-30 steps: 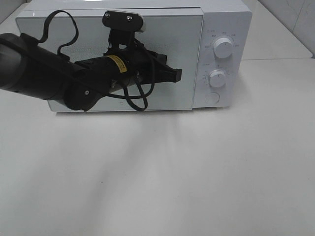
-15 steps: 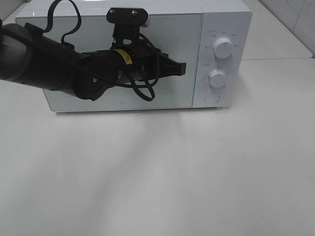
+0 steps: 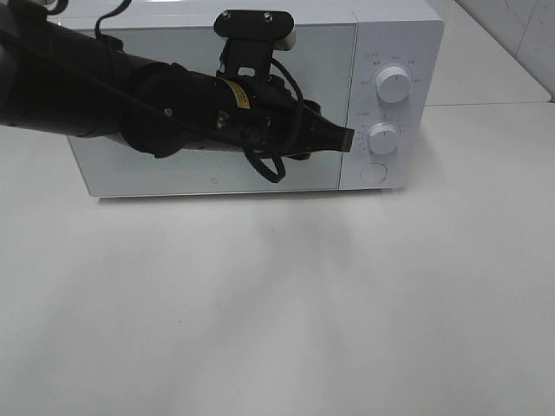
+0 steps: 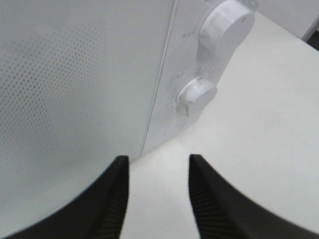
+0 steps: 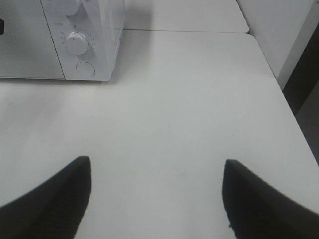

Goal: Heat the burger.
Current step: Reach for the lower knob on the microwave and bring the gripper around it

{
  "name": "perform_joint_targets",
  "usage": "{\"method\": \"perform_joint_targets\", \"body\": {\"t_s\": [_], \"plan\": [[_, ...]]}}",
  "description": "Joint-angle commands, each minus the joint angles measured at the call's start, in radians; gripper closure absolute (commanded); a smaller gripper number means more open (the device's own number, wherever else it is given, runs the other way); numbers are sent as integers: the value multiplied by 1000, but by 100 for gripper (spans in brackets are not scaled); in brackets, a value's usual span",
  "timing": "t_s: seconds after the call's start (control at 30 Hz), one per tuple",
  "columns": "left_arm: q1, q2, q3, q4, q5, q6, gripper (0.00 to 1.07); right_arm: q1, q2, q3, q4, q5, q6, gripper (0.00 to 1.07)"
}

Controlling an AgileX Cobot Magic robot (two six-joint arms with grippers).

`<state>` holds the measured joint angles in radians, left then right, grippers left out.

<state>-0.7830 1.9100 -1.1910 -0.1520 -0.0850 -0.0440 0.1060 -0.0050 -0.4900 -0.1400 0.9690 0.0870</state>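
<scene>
The left gripper [image 3: 345,139] reaches across the shut door [image 3: 316,61] of the white microwave [image 3: 408,35], its tips just beside the lower knob [image 3: 382,137], and the wrist view shows its two fingers [image 4: 112,199] parted with nothing between them. The right gripper [image 5: 157,162] hangs over the white table [image 5: 189,99], well apart from the microwave, its fingers spread wide and holding nothing. The burger shows in no view, so where it lies cannot be told
</scene>
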Motion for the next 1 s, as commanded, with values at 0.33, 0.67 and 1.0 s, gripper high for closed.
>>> {"method": "perform_joint_targets", "body": {"t_s": [0.33,0.67,1.0], "plan": [[-5,-165,-10,5,577,-5,11,-3,-28,1,2,-7,-8,37],[-5,-251,-10,6,886,-2,11,-3,-28,1,2,-7,-8,37],[11,-275,-10,16,1161,20,11,-3,-28,1,2,-7,-8,37]]}}
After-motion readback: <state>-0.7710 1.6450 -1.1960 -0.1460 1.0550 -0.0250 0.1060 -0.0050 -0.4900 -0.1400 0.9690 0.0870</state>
